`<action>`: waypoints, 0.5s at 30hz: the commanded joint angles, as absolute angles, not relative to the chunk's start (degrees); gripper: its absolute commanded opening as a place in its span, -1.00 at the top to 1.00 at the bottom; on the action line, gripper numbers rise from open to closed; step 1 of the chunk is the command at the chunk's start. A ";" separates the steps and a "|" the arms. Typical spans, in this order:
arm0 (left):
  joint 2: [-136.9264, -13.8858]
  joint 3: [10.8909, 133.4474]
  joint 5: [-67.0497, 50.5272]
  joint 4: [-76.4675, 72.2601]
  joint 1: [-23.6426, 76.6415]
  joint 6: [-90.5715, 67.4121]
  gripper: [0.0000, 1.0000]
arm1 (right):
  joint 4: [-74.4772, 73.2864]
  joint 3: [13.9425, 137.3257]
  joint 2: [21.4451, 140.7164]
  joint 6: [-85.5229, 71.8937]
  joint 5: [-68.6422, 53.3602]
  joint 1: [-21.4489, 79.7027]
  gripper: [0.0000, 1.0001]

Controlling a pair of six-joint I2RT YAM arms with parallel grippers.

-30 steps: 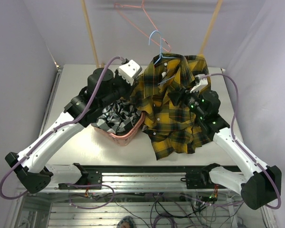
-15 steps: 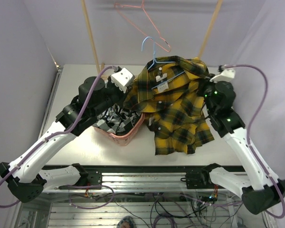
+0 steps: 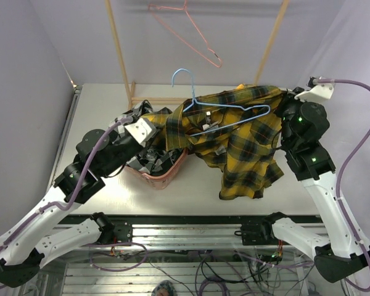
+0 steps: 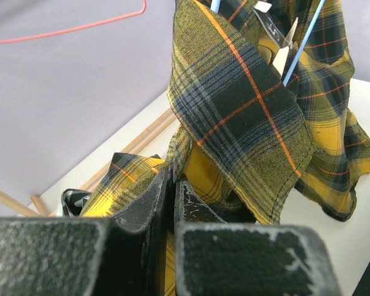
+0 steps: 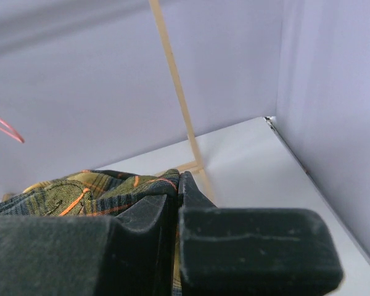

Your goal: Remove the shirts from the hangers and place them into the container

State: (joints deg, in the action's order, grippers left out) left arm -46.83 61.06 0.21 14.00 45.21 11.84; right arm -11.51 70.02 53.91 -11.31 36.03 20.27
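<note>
left hand [image 4: 172, 200]: clamped | right hand [image 5: 176, 213]: clamped | arms: spread wide apart

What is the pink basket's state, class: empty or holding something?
Holding something: the black-and-white shirt lies bunched inside the pink basket.

The yellow plaid shirt [image 3: 240, 142] hung stretched wide above the table, with the light blue hanger [image 3: 193, 97] tilted across its collar. The black-and-white shirt [image 3: 151, 161] lay crumpled in the pink basket [image 3: 166, 176]. The pink hanger [image 3: 185, 36] dangled bare behind.
</note>
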 commanded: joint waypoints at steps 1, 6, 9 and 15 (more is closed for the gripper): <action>-45.71 60.47 -1.01 8.41 44.95 13.72 0.86 | -11.45 75.64 55.87 -10.71 32.56 19.48 1.00; -47.86 60.80 -1.20 8.36 45.00 12.99 0.86 | -21.23 79.55 56.33 -11.51 16.22 19.54 0.48; -48.79 61.10 -1.14 8.42 44.95 12.62 0.86 | -25.98 80.64 53.50 -12.27 11.78 19.51 0.12; -50.07 61.34 -6.09 9.19 44.94 13.40 0.86 | -28.26 80.10 45.69 -11.81 3.26 19.51 0.00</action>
